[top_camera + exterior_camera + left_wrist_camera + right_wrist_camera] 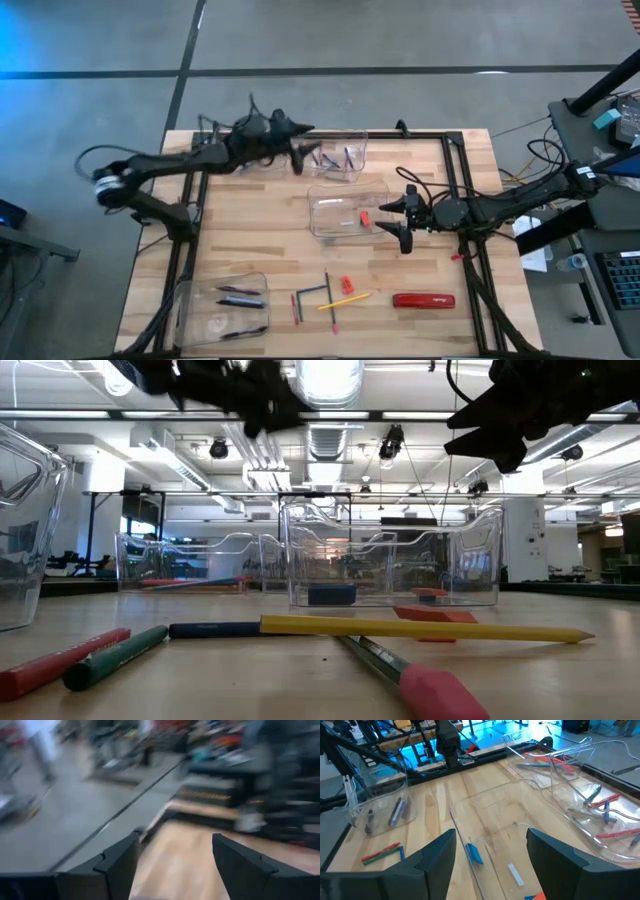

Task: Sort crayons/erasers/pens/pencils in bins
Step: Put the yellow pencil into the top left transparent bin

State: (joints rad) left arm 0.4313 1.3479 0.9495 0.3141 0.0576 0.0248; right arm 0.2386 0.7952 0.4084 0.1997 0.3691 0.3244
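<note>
The left pincer [303, 160] is seen parted and empty above the far bin [340, 155]; the right pincer [398, 220], spread and empty, is held beside the middle bin [345, 210]; pencils [345, 299] are left on the tabletop [250, 240].

Pale wood-grain bench [250, 240] with a black frame. The bins [345, 210] are clear; the middle one holds an orange eraser [364, 217]. Near the front edge lie a yellow pencil [345, 299], red and green pencils [296, 306], and a red oblong [423, 300] with white lettering. Both arms are dark.
</note>
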